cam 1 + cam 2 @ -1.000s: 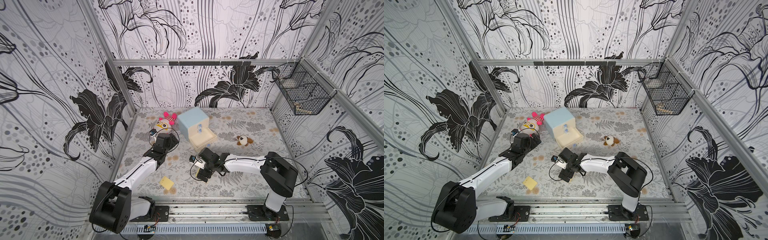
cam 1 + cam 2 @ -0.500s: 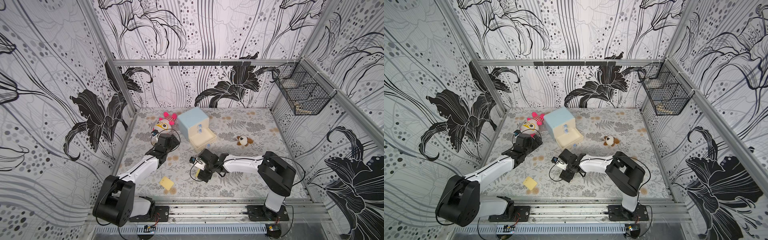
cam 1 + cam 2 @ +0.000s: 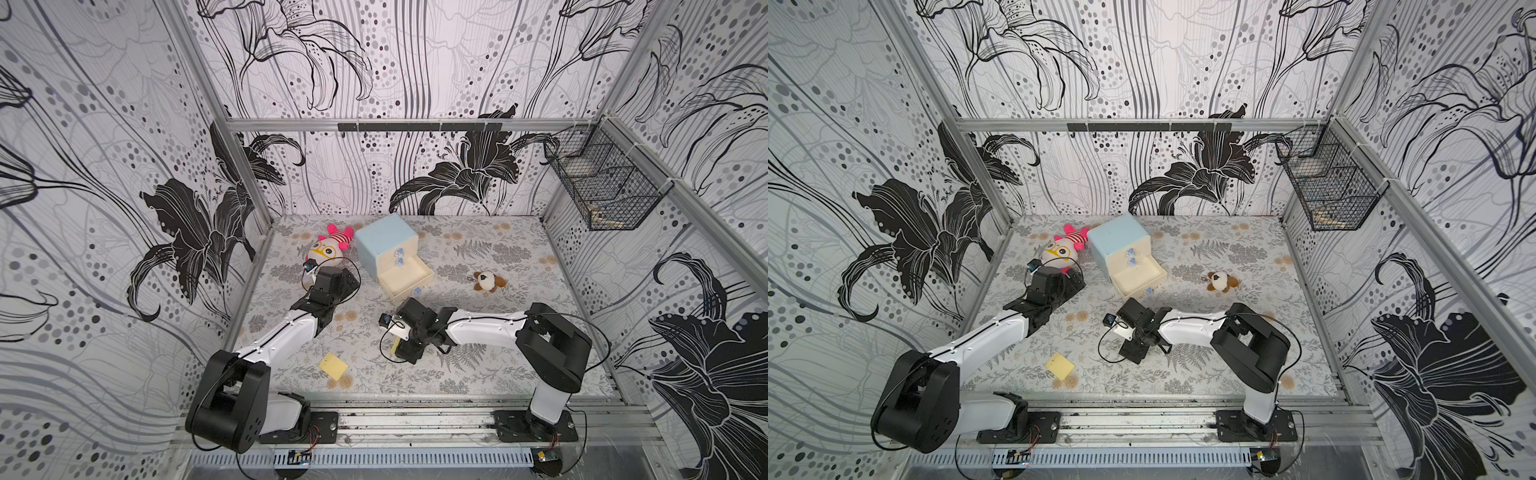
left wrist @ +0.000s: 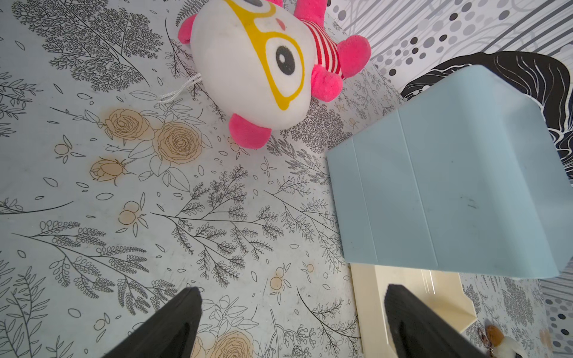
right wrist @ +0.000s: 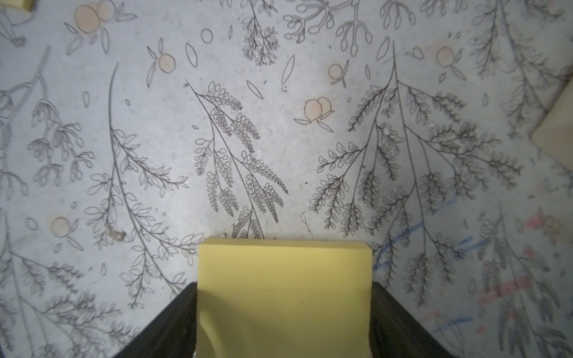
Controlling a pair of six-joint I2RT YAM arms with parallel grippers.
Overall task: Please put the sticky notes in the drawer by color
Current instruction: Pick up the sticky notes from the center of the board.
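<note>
- Found the right gripper [image 5: 283, 288] clenched on a yellow sticky-note pad [image 5: 284, 297], with black fingers [image 5: 173, 322] pressed flat against 2 opposite edges.
- Noted that pad as a thick square block of matte paper with crisp corners and a shallow curved dent in its face beside 1 finger.
- Could not tell whether it was lifted or touching the table mat [image 5: 279, 139].
- Placed it, from a top view, low over the mat just in front of the drawer chest [image 3: 386, 243].
- Found a second yellow sticky-note pad [image 3: 333, 366] lying flat on the mat near the front rail, between the 2 arms and well apart from the chest.
- Noted the chest as a cube with a smooth pale blue body and 3 cream drawers, each with a round blue-white knob [image 3: 400, 251].
- Saw the bottom drawer [image 3: 405, 274] pulled out and the upper 2 closed.
- Found the left gripper [image 4: 293, 291] released, fingers spread wide over bare mat, just beside the chest's blue side wall and the open drawer.
- Saw a soft egg-shaped white plush toy [image 4: 263, 71] with yellow stitched glasses, pink limbs and a red-white striped patch, lying near the chest.
- Saw a small brown-and-white plush dog [image 3: 485, 281] on the mat toward the right arm's side, apart from the chest.
- Saw a black wire basket [image 3: 602, 183] hung on the right wall.
- Noted the pale mat's print of grey ferns and tan roses, with blue and pink pen strokes near the held pad, not readable as writing.
</note>
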